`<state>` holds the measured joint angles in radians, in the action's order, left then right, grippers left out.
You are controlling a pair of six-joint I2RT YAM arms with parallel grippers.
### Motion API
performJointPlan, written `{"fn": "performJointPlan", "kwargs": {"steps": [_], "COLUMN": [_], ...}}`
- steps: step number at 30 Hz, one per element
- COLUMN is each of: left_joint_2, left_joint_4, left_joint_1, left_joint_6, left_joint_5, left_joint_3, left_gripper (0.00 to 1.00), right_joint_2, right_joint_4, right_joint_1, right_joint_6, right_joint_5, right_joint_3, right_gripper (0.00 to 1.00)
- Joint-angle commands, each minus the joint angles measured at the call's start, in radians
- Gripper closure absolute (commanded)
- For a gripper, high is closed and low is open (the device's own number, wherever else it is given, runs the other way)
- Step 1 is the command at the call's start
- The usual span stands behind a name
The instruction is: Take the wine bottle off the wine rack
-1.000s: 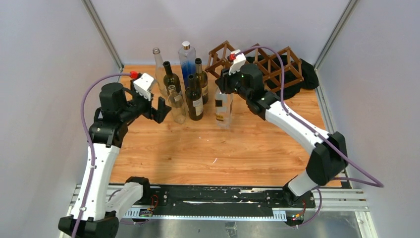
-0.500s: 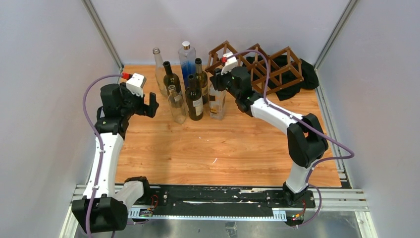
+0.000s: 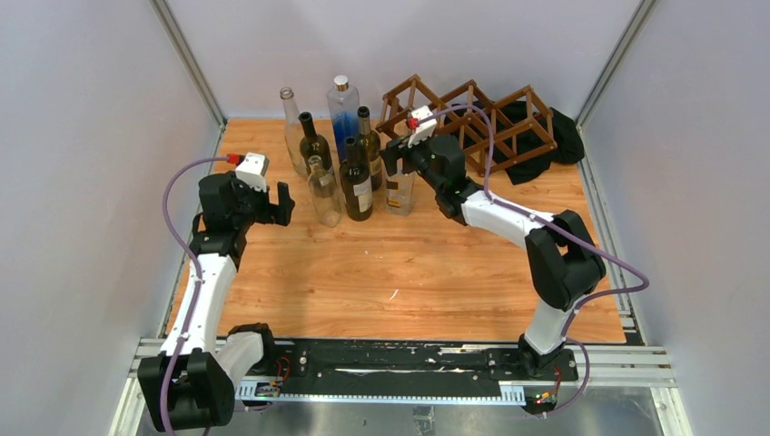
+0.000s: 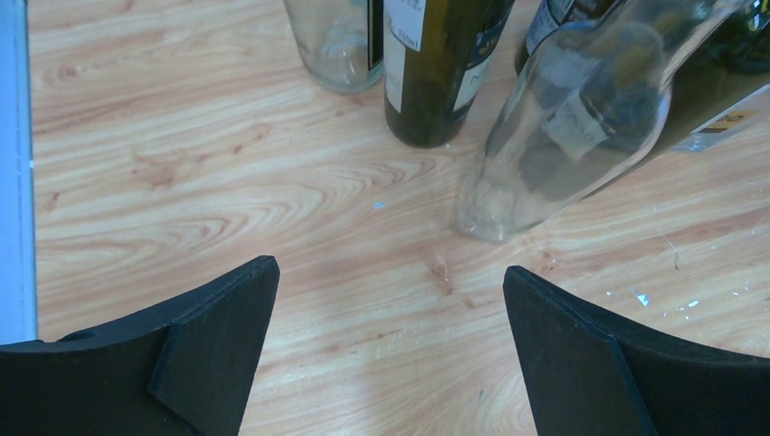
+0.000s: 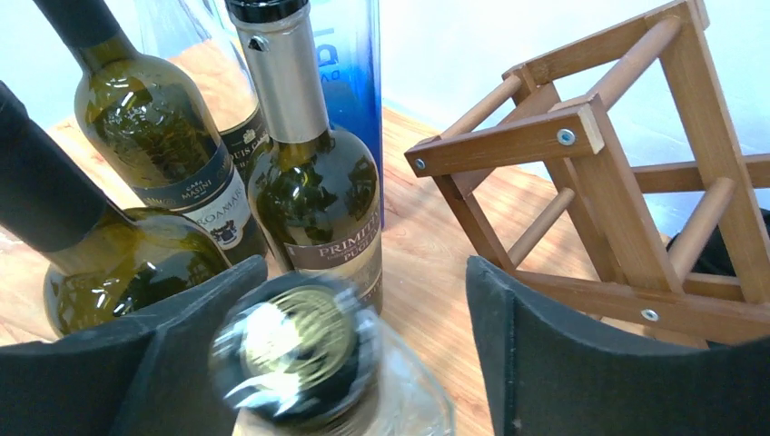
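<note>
The wine bottle (image 3: 397,191) is clear glass with a dark cap and stands upright on the table, right of the other bottles. In the right wrist view its blurred cap (image 5: 291,350) lies against the left finger, with a wide gap to the right finger. My right gripper (image 3: 398,156) (image 5: 363,270) is open around the bottle's neck. The dark brown wine rack (image 3: 481,118) (image 5: 590,173) stands at the back right, and its visible cells are empty. My left gripper (image 3: 281,202) (image 4: 390,272) is open over bare wood, left of the bottles.
Several other bottles (image 3: 340,154) stand in a cluster at the back centre, among them a tall blue one (image 5: 354,54) and a dark green labelled one (image 5: 313,200). A black cloth (image 3: 563,136) lies under the rack. Grey walls close in both sides.
My right arm lowered the clear bottle beside the cluster, stood it on the table, and its jaws opened. The left arm drew back toward the near left.
</note>
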<state>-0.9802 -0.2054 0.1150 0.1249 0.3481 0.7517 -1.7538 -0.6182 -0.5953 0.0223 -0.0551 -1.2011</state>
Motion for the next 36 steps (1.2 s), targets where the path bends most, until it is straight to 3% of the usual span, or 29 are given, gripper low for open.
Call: {"fn": "performJointPlan", "kwargs": {"steps": [1, 10, 18, 23, 27, 36], "left_joint_2": [0.034, 0.032, -0.006, -0.065, -0.114, -0.258], "left_joint_4": [0.113, 0.202, 0.298, 0.409, 0.548, 0.978], "left_joint_1": [0.005, 0.005, 0.005, 0.004, 0.004, 0.002], "left_joint_6": [-0.034, -0.056, -0.069, -0.072, -0.098, -0.097], "left_joint_5": [-0.019, -0.003, -0.002, 0.008, -0.017, -0.003], "left_joint_3": [-0.048, -0.101, -0.149, -0.212, -0.259, -0.436], "left_gripper": [0.0, 0.0, 0.0, 0.0, 0.0, 0.0], "right_joint_2": [0.077, 0.259, 0.554, 0.755, 0.873, 0.997], "right_joint_4": [-0.047, 0.133, 0.394, 0.586, 0.669, 0.531], "right_joint_1": [-0.008, -0.011, -0.01, 0.004, 0.048, 0.236], "right_joint_6": [-0.038, -0.029, 0.088, 0.162, 0.189, 0.158], "right_joint_5": [0.013, 0.053, 0.073, 0.307, 0.586, 0.899], "right_joint_3": [0.037, 0.055, 0.125, 0.246, 0.383, 0.693], "right_gripper": [0.12, 0.07, 0.04, 0.03, 0.02, 0.0]}}
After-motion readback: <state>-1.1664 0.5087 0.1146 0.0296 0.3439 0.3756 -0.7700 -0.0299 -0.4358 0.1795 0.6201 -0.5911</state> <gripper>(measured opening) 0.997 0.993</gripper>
